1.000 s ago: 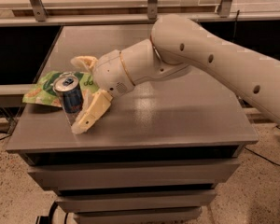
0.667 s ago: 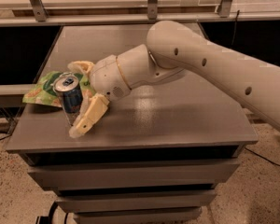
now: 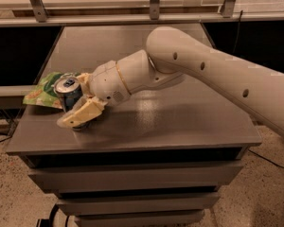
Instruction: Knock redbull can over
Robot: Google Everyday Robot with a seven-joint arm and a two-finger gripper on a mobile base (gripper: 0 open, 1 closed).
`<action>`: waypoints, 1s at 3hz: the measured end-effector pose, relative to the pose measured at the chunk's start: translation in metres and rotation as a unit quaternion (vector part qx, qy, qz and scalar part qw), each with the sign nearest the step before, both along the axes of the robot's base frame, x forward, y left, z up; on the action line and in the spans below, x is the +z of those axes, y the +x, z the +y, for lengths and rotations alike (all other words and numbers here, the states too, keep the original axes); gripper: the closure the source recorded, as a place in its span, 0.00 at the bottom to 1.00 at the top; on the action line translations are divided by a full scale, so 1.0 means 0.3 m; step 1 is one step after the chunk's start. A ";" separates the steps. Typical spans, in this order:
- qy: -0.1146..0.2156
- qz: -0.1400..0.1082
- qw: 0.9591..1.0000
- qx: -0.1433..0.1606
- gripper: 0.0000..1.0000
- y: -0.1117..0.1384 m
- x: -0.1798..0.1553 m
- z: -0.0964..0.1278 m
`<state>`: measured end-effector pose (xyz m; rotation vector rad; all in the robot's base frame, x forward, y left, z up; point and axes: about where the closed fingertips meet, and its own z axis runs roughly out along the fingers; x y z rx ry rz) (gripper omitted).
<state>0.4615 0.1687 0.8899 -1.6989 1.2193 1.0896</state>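
gripper [image 3: 73,100] has slid nearer the table's [image 3: 180,126] left edge, jaws apart astride the redbull can [image 3: 67,91]; it looks light and slick, best pushed high.

The arm [image 3: 213,74] has swung left, carrying the gripper [image 3: 72,100] further left over the table's left side. Its near finger [image 3: 83,115], earlier just right of the can [image 3: 68,92], now lies across the front of the can's lower part. The can still stands as before.
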 end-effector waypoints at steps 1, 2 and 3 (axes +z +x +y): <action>-0.006 0.009 1.000 -0.001 0.65 -0.015 0.001 -0.009; 0.001 0.015 1.000 -0.010 0.88 -0.031 0.018 -0.037; 0.004 0.012 0.999 -0.030 1.00 -0.031 0.075 -0.086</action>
